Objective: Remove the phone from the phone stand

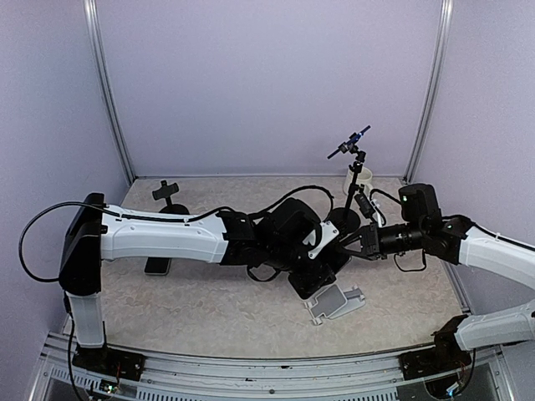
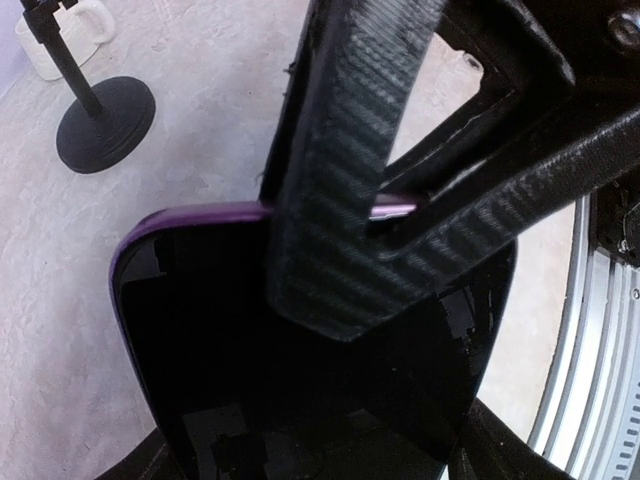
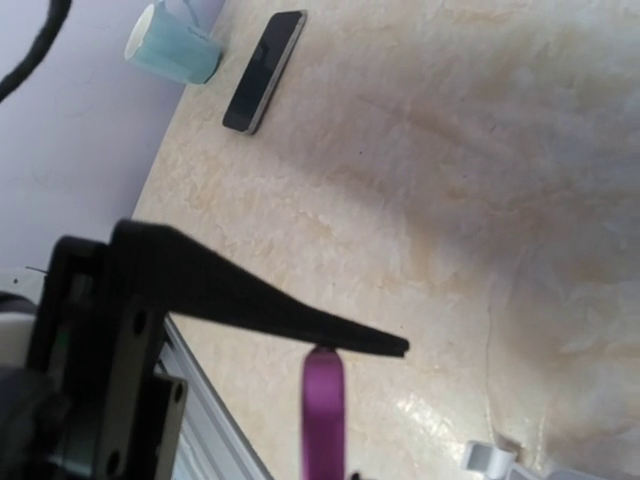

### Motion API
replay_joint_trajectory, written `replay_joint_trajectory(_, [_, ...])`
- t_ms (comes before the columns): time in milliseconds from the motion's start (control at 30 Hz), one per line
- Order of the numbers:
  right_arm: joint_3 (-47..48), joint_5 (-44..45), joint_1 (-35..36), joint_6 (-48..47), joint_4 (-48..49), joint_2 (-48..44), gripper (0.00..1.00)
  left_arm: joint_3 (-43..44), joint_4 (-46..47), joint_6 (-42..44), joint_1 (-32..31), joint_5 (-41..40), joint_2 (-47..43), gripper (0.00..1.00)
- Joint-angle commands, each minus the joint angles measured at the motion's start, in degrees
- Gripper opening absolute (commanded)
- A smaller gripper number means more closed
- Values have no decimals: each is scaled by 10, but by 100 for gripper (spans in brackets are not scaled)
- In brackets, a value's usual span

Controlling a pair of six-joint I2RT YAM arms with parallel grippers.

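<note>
The phone (image 2: pixel 200 330), dark screen with a purple rim, is held up in the air above the white phone stand (image 1: pixel 336 302). The left hand (image 1: pixel 308 277) is partly open with a finger on either long side of the phone, holding it across its width. The right hand (image 1: pixel 349 244) is closed, its fingers pinching the phone's edge front and back. A second phone (image 3: pixel 265 70) lies flat well apart

L arm (image 1: pixel 159 236) & R arm (image 1: pixel 493 251) reach inward, L gripper (image 1: pixel 311 282) tipped down, R gripper (image 1: pixel 347 244) closed tight.
</note>
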Motion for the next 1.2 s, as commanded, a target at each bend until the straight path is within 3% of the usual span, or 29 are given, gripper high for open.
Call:
replay_joint_trajectory(0, [16,-18,6,14,40,2,0,18,-7,-14,-4,-37,14,68])
replay_joint_trajectory(167, [13,-21,6,19,50,7,0,9,5,-36,-5,-53,8,55])
replay_joint_trajectory(467, [11,-32,6,21,63,21,0,-32,33,-58,-5,-67,-23,45])
replay_joint_trajectory(533, [12,-36,6,20,63,23,10,-40,36,-65,-4,-66,-27,45])
replay_joint_trajectory(700, [17,-25,6,14,53,23,52,-64,34,-97,10,-61,-42,39])
replay_joint_trajectory(767, [20,-16,6,6,47,23,63,-85,38,-116,22,-51,-53,37])
replay_joint_trajectory(933, [15,4,1,-14,39,14,73,-140,40,-176,60,-42,-85,35])
replay_joint_trajectory(1167, [-22,3,-7,-10,66,-7,74,-175,-18,-302,137,-55,-88,28])
